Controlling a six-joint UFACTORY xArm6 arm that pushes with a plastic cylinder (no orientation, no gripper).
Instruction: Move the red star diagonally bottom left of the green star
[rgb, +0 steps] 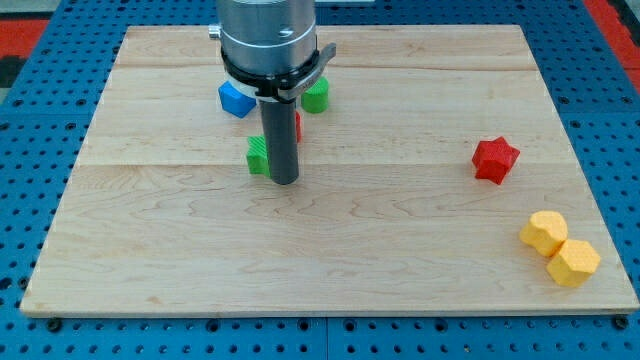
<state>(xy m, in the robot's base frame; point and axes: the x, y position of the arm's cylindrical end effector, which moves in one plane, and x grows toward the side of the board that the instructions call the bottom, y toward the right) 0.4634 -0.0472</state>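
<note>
The red star (495, 160) lies alone on the wooden board's right side. A green block (258, 156), partly hidden by my rod so its shape is unclear, lies left of the board's middle. My tip (285, 181) touches down just right of and slightly below this green block, almost against it. A second green block (316, 96) lies further up, right of the rod. A sliver of another red block (298, 126) shows behind the rod. The red star is far to the right of my tip.
A blue block (236, 99) lies up and left of the rod. Two yellow blocks (543, 232) (574, 262) touch each other near the board's bottom right corner. The board (400, 260) rests on a blue pegboard surface.
</note>
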